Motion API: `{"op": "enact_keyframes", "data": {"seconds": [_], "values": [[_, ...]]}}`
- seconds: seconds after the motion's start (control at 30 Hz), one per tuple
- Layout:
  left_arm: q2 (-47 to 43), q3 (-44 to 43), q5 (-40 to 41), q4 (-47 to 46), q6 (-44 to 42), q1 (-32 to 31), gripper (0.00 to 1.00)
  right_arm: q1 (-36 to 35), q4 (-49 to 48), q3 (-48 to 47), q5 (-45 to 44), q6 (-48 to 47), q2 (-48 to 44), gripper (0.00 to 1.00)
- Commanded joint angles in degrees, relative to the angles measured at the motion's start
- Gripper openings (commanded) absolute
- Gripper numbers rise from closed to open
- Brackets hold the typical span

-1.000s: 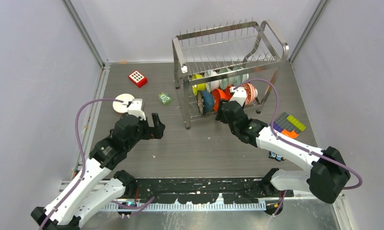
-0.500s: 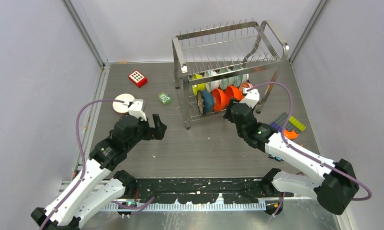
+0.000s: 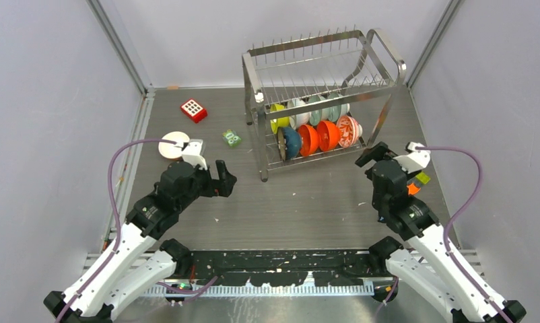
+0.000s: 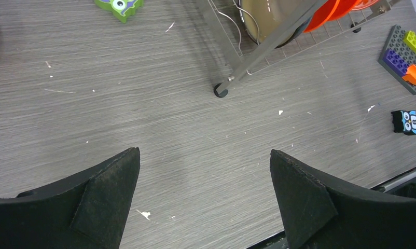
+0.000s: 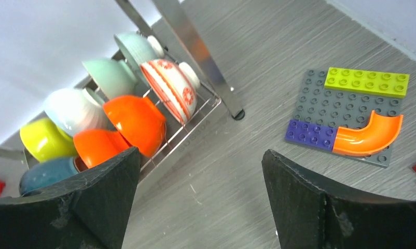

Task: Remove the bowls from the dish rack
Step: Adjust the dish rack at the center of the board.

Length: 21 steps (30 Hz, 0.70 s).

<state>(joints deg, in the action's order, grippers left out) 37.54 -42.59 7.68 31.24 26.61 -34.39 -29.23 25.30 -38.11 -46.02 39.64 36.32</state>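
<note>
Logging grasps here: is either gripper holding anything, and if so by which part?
Nothing is held. The left gripper and right gripper are both open and empty.

Bright, even light from above fills the scene. The steel dish rack glints and casts only faint, soft shadows on the table. Glossy highlights sit on the orange bowls; the wrist views show crisp tabletop grain.

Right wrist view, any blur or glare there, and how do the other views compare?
Right wrist view: sharp, soft highlights on the orange bowls. Left wrist view: table grain crisp, no glare. Top external view: even light, glints on the dish rack.
</note>
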Motion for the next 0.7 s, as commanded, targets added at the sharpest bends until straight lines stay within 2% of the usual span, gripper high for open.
{"op": "enact_keyframes", "data": {"seconds": [0.0,0.1,0.23,0.33,0.67], "values": [[0.04,0.27,-2.04,-3.34,0.2,-0.15,0.97,1.89,-7.97,1.54,-5.1,0.68,-0.48,0.91],[0.08,0.23,-2.49,-3.26,0.36,-0.15,0.96,3.38,-22.06,3.75,-4.84,-5.8,2.82,0.91],[-0.4,0.16,-1.83,-3.3,-0.08,-0.1,0.96,10.19,-29.91,1.09,1.09,-7.6,12.58,0.9],[-0.96,0.12,-1.43,-2.87,-0.17,-0.09,0.96,12.58,-33.66,-0.24,2.62,-8.82,16.61,0.9],[-0.6,0.23,-1.7,-2.94,-0.24,-0.13,0.96,17.89,-36.56,-8.86,4.81,-13.02,29.81,0.93]]}}
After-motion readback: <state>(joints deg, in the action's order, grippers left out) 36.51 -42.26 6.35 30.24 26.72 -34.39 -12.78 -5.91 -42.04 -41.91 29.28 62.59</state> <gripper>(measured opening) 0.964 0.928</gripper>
